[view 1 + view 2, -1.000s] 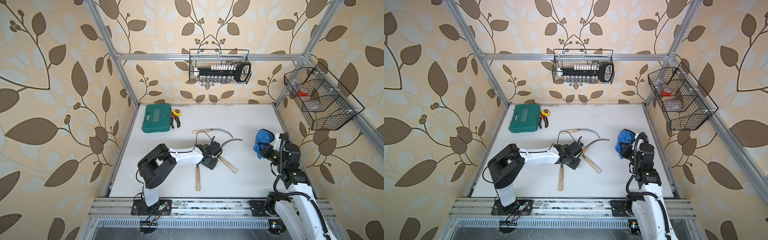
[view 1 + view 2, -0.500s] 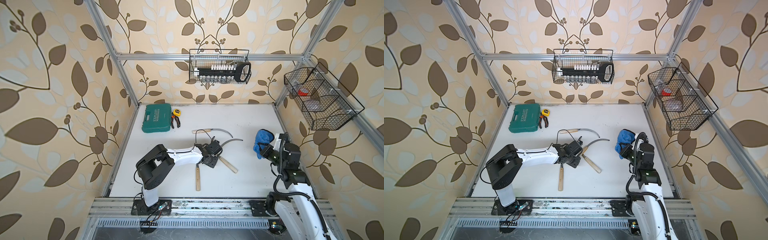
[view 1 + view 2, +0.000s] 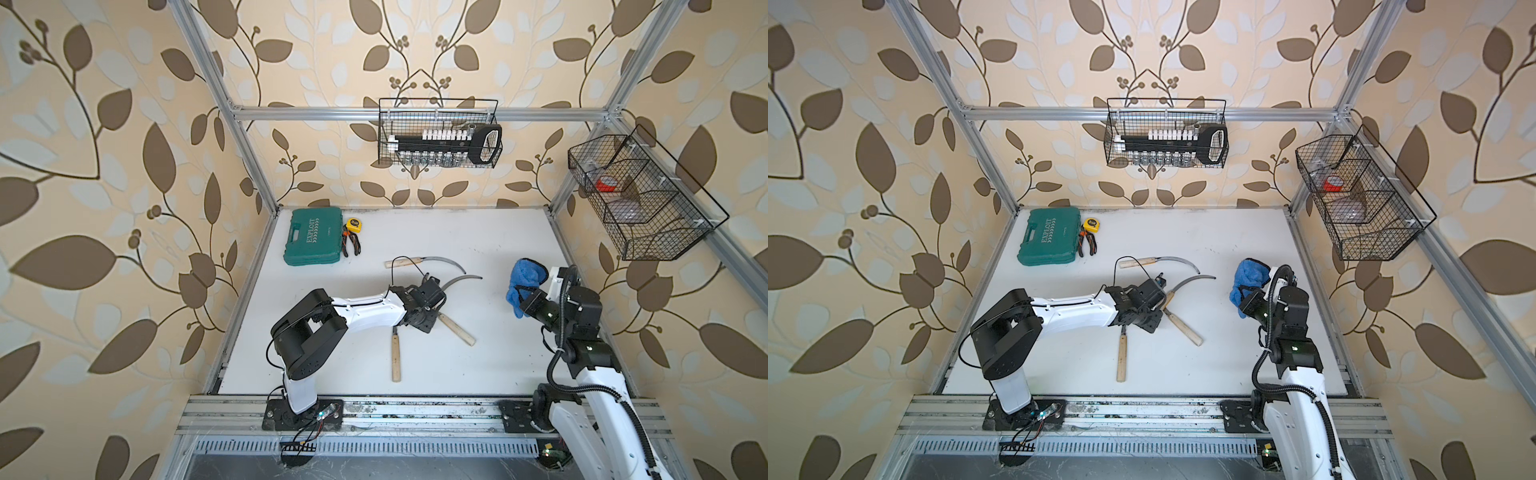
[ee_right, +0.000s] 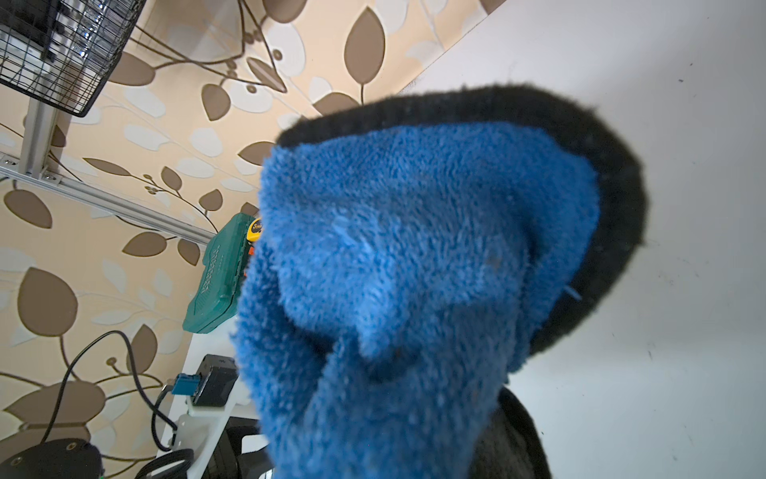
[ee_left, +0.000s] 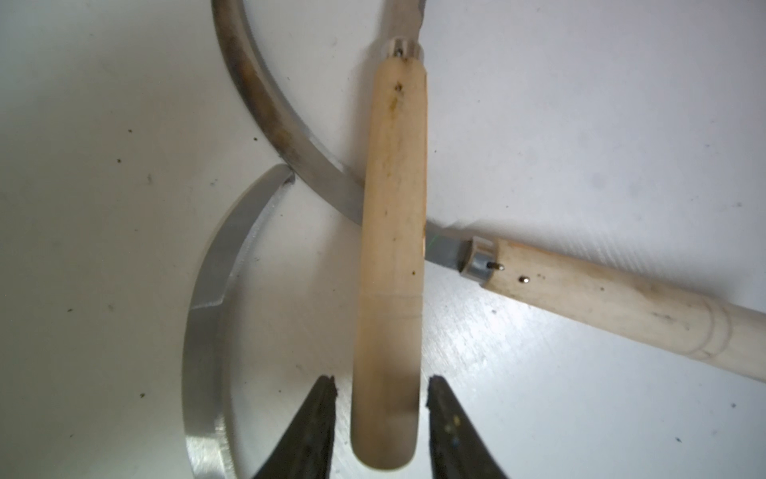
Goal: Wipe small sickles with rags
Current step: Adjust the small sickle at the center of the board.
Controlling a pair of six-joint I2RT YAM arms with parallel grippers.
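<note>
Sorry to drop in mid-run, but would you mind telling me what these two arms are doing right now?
The left gripper is low over the table, its fingers open either side of a sickle at the handle's end, not yet clamped. That sickle lies across a second sickle. The right gripper holds a blue cloth raised at the side, clear of both. No wiping is under way.

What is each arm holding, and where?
Right gripper pinches the blue rag by a bunched part. Left gripper straddles a sickle handle near its end, not gripping.
</note>
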